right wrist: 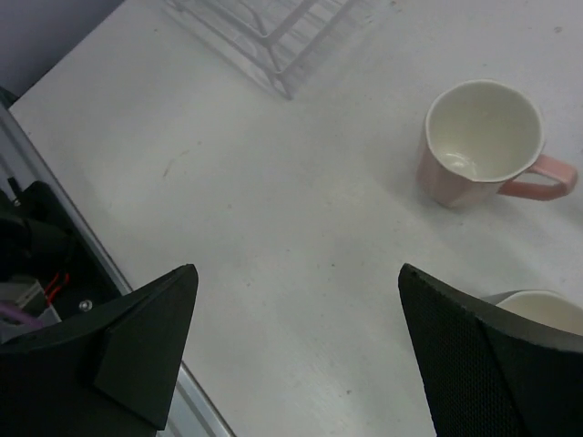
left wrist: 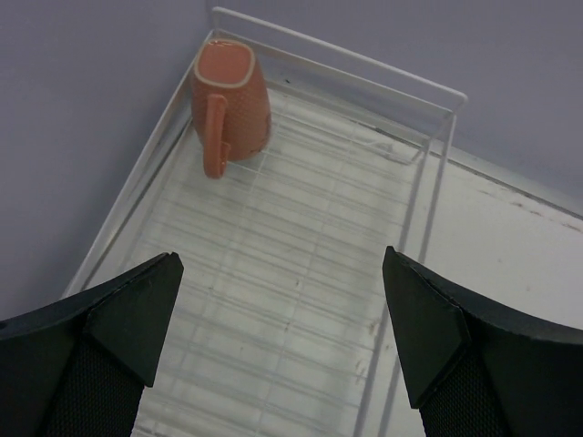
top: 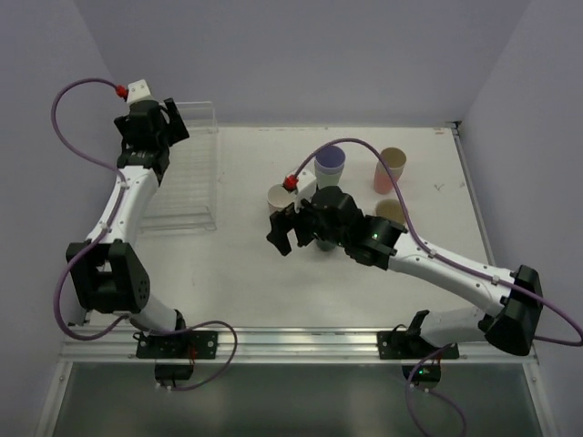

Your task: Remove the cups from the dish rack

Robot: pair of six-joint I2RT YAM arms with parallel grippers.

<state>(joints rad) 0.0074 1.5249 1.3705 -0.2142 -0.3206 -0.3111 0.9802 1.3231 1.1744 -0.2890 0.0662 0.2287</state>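
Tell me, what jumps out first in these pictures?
An orange mug sits alone in the far corner of the white wire dish rack, with the left tool open over the rack. On the table right of it, pastel cups cluster around the right arm.

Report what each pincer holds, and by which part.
Nothing is held. The left pincer stands open over the dish rack; the right pincer open over the table.

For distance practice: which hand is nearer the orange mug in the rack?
Left. Left hand: above the rack, facing the mug. Right hand: over the table, outside the rack.
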